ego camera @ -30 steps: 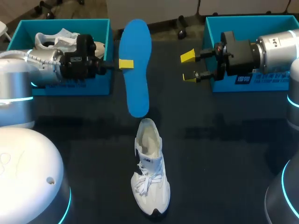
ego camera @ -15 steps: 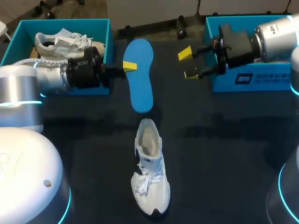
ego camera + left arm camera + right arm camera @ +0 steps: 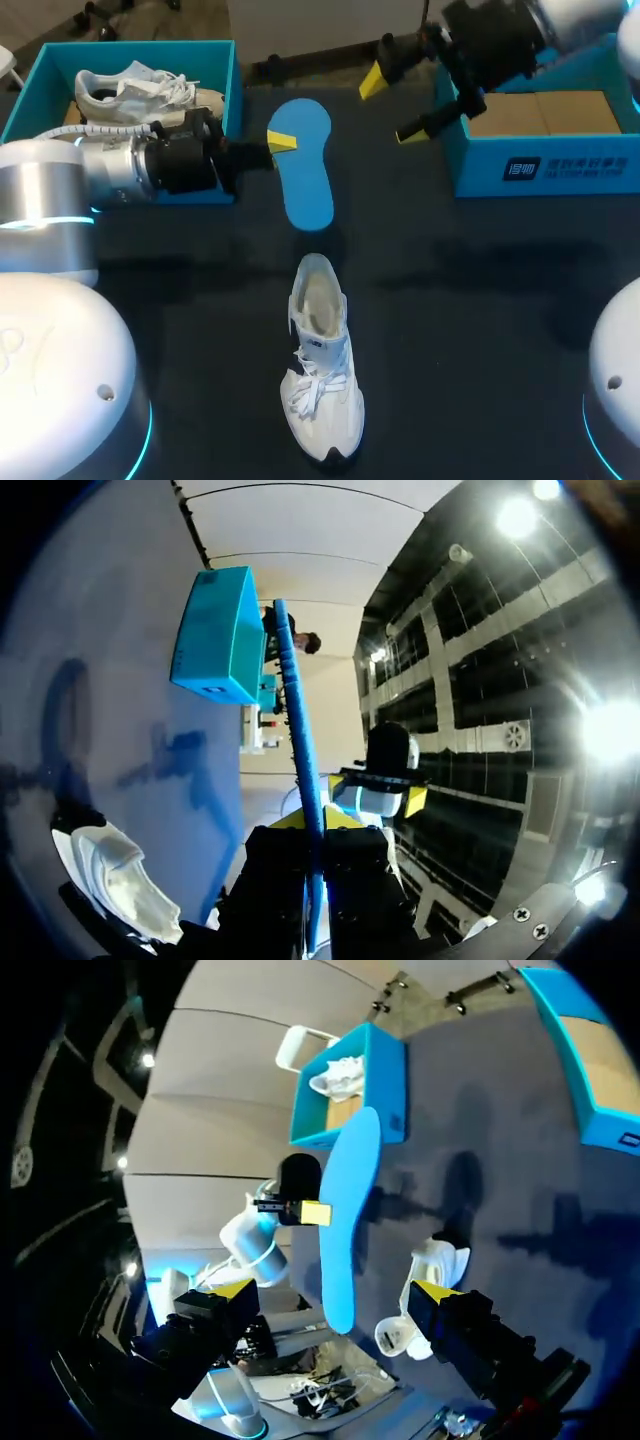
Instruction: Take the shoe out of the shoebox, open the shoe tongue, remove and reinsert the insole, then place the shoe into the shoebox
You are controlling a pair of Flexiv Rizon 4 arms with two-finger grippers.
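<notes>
Extending level from the left side, the left arm [image 3: 110, 170] is held well above the table [image 3: 480, 300], forearm roughly horizontal, wrist aimed toward the middle.

- Left gripper [image 3: 278, 145]: fingers closed from two sides on the blue insole [image 3: 305, 165], pinching one long edge near its middle. In its own wrist view the insole [image 3: 300, 770] runs edge-on straight out between the yellow tips.
- Blue insole: held above the table, its length running away from the robot, broad face turned toward the head camera. It extends both ahead of and behind the left gripper's tips.
- White shoe [image 3: 320, 375]: on the table, below and nearer the robot than the left gripper, mouth open and facing up, heel toward the insole, laces loose.
- Left shoebox [image 3: 215, 60]: behind the left arm, holding a second white shoe [image 3: 140, 90].
- Right arm [image 3: 560, 20]: comes in from the far right corner, raised, wrist angled down toward the middle.
- Right gripper [image 3: 397, 105]: fingers spread wide, holding nothing, above and just off the left side of the right shoebox [image 3: 540, 170]. In its wrist view the insole [image 3: 345, 1220] hangs ahead of the parted tips, apart from them.
</notes>
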